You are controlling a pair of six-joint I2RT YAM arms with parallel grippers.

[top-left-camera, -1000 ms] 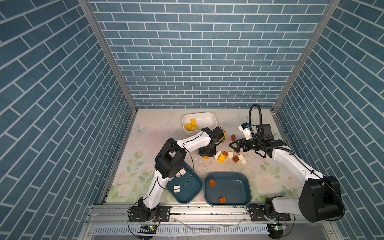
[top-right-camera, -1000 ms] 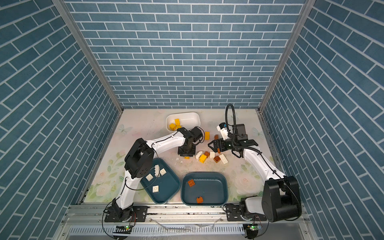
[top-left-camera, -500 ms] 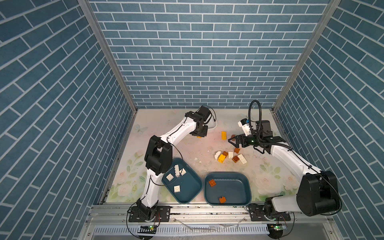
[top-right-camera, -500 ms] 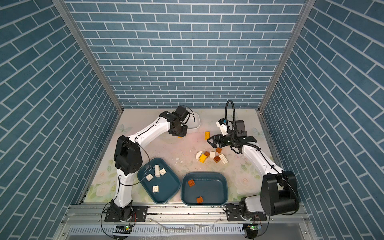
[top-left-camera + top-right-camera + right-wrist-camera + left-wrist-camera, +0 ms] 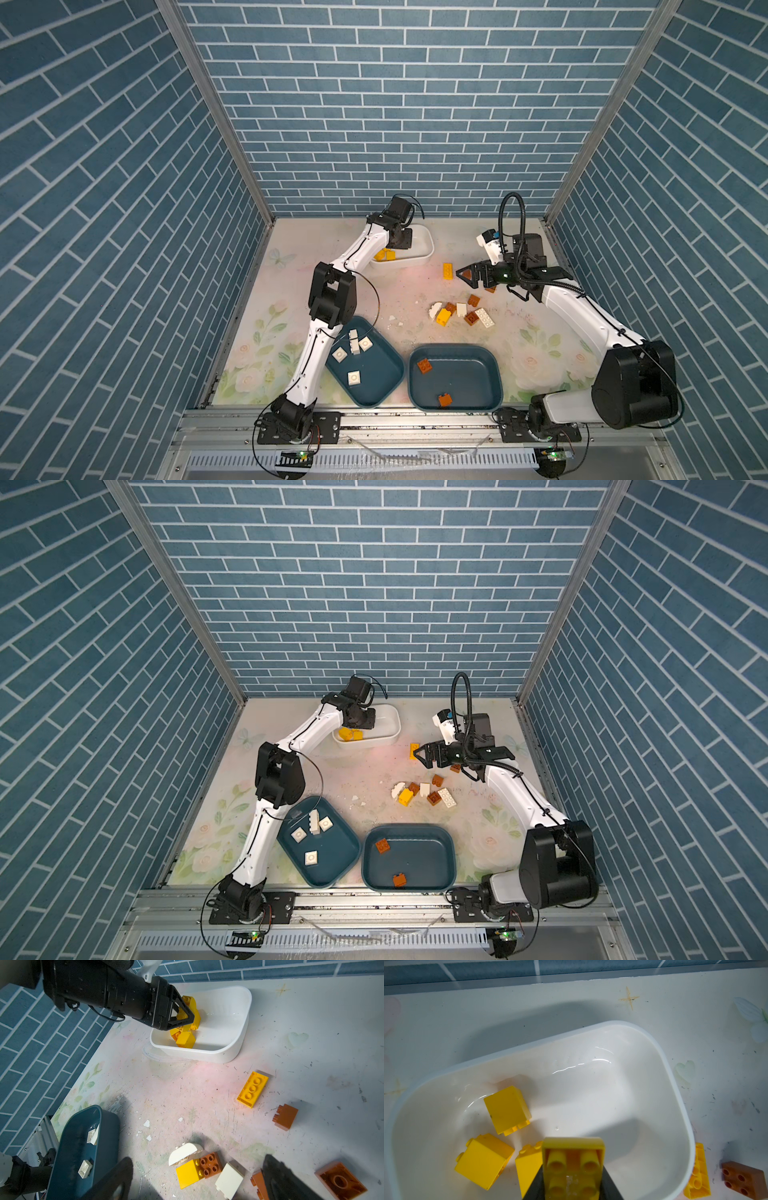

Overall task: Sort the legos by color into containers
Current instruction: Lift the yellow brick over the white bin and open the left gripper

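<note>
My left gripper (image 5: 573, 1169) is shut on a yellow lego (image 5: 573, 1147) and hangs over the white container (image 5: 675, 1076), which has three yellow legos (image 5: 506, 1109) lying in it. In both top views this gripper (image 5: 400, 243) (image 5: 362, 721) is over about the container's middle. My right gripper (image 5: 197, 1180) (image 5: 464, 277) is open and empty above loose legos: a white curved one (image 5: 185, 1152), a yellow one (image 5: 188, 1175), a brown one (image 5: 209, 1164). A long yellow lego (image 5: 252, 1088) lies between the pile and the white container.
Two dark teal containers stand at the front: one (image 5: 374, 390) holds several white legos, the other (image 5: 469, 374) holds two brown ones. More brown legos (image 5: 285, 1116) lie by the right gripper. Small white crumbs (image 5: 146, 1124) dot the mat. Brick walls close in three sides.
My left arm has carried the yellow lego from the loose pile back to the white container. The right gripper has shifted slightly away from the front and stays open.
</note>
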